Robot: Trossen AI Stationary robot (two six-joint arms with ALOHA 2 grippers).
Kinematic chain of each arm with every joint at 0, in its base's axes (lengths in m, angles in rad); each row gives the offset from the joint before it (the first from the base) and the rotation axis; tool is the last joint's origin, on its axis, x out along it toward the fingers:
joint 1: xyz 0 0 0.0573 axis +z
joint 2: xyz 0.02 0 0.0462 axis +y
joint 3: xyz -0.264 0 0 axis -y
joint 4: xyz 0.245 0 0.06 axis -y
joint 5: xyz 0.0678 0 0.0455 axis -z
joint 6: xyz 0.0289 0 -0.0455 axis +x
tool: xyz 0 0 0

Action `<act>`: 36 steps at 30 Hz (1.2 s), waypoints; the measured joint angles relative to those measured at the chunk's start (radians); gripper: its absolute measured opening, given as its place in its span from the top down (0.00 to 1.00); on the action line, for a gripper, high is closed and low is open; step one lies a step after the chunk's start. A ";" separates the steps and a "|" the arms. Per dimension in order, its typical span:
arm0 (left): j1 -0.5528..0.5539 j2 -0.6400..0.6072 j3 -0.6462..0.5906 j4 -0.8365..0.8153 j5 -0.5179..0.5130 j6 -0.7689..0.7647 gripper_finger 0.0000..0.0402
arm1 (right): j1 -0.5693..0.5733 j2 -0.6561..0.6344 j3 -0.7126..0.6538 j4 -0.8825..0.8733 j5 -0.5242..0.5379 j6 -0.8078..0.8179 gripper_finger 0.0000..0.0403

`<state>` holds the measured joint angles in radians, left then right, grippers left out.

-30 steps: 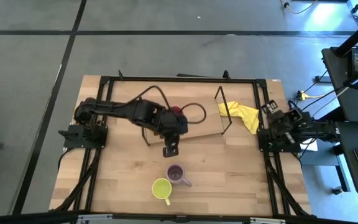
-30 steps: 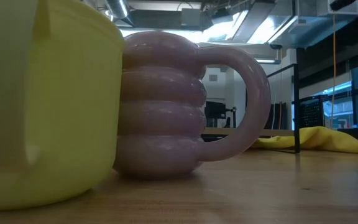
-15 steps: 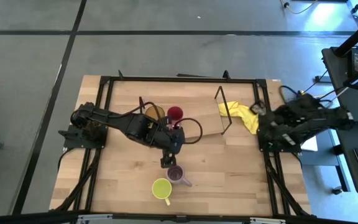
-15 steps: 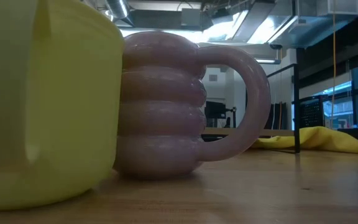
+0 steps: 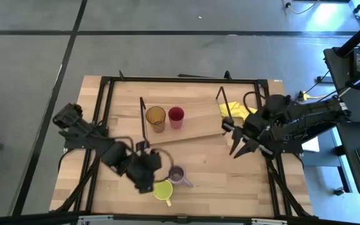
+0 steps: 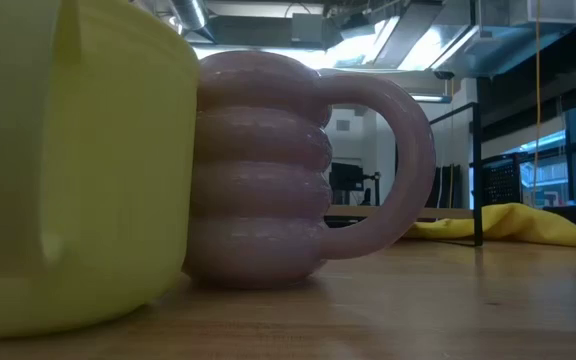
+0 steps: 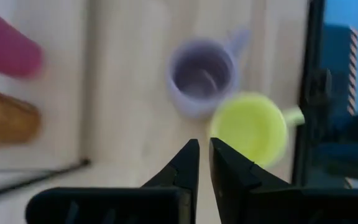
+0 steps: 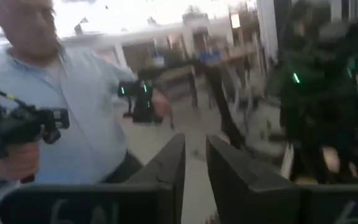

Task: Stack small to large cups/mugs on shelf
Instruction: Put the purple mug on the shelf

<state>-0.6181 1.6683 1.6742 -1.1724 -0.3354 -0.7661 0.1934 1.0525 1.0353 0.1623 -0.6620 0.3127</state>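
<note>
Shelf [image 5: 195,128]: light wooden board with black wire frames at both ends, lying across the far half of the bench [image 5: 249,181]; taken here as the landmark. On the shelf, toward its left end: amber tumbler [image 5: 155,117] and red cup [image 5: 176,115], upright, side by side, the tumbler nearer the left frame, the two just beside each other, contact not discernible. Off the shelf, on the bench nearer the front edge: purple mug [image 5: 177,175], ribbed, handle pointing away from the shelf, and yellow-green mug [image 5: 162,189] just in front of it; in the low view the two appear to touch. Judgement: two smaller vessels placed, two larger ones left to carry over. Left hand [image 7: 202,158]: in front of the shelf's left end, poised above the two mugs, fingers pressed nearly together, holding nothing. Right hand [image 5: 240,145]: near the shelf's right frame, raised, fingers slightly parted with a narrow gap, empty. Yellow cloth [image 5: 242,111]: draped beside the shelf's right end. Beyond the bench, a person in a pale shirt [image 8: 73,106], seen from the right wrist. Risks, as judged: with the left fingers so close together, a descent onto the purple mug would strike its rim instead of straddling the wall; the mugs standing so close, a grasp on one could nudge or tip the other; the right hand, near the wire frame, could snag it and shift the shelf with its two cups.
</note>
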 joint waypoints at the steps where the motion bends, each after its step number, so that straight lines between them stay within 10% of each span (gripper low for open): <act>1: -0.016 -0.011 -0.038 0.023 0.012 -0.014 0.92 | 0.003 0.012 0.021 -0.065 0.016 -0.007 0.83; 28: -0.089 -0.329 -0.724 0.428 0.012 0.422 0.95 | 0.034 0.551 0.655 -0.725 0.276 -0.067 0.83; 36: -0.107 -0.448 -0.720 0.418 0.029 0.402 0.97 | 0.004 0.686 0.800 -0.483 0.278 0.155 0.83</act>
<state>-0.7247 1.2200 0.9544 -0.7540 -0.3064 -0.3645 0.1970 1.7388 1.8353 -0.3210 -0.3840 0.4673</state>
